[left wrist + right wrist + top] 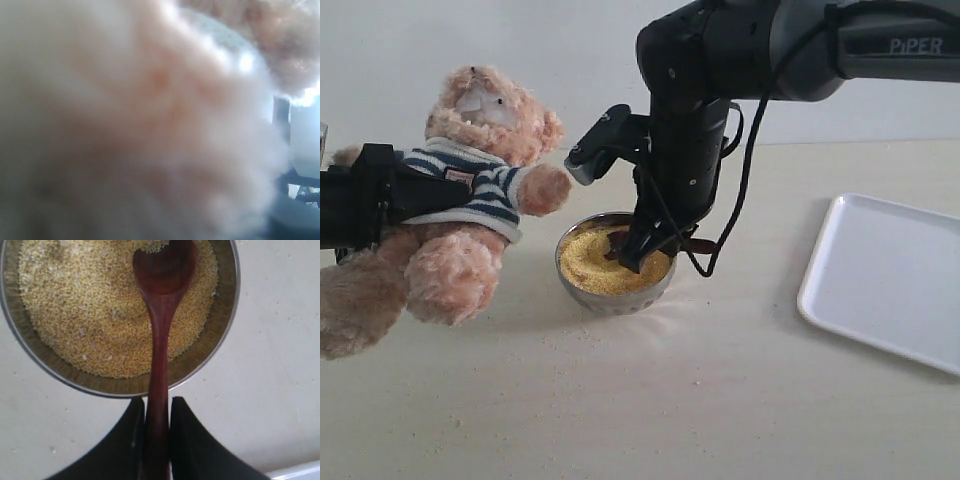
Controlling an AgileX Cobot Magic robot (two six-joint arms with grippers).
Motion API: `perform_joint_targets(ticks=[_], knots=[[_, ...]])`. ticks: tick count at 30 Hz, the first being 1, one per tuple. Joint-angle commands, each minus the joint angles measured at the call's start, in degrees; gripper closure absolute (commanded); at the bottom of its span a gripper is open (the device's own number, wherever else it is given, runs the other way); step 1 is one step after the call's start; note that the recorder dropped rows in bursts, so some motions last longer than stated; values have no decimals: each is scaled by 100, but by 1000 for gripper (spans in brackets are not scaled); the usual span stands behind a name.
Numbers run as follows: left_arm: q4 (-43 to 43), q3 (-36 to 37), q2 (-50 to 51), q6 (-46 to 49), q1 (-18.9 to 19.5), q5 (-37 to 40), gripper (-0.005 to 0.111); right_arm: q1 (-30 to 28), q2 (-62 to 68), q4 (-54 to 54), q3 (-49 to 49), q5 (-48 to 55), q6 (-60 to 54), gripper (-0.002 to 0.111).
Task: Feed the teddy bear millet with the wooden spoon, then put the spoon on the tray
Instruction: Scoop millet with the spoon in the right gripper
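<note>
Our right tool (157,407) is pinched tight on the handle of the wooden spoon (160,330), whose scoop is dug into the millet (85,300) in the metal bowl (226,325); on the arm (800,40) above we read "PiPER". Our left tool (420,195) clasps the teddy bear (485,110) at its striped shirt, tilted beside the bowl. The tray (890,270) lies well apart on the surface (670,400), on the right arm's side.

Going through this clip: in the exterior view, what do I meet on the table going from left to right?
teddy bear → metal bowl filled with millet → tray
</note>
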Motion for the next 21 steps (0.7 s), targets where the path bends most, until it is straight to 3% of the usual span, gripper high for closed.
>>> perform_joint_targets(ticks=[1,21], knots=[[-125,-8,-3,-29,24,117,102,-3,-24,30,10,-39,-50,109],[-100,-8,-3,-6,24,143,102,-3,-392,32,10,763,1,109]])
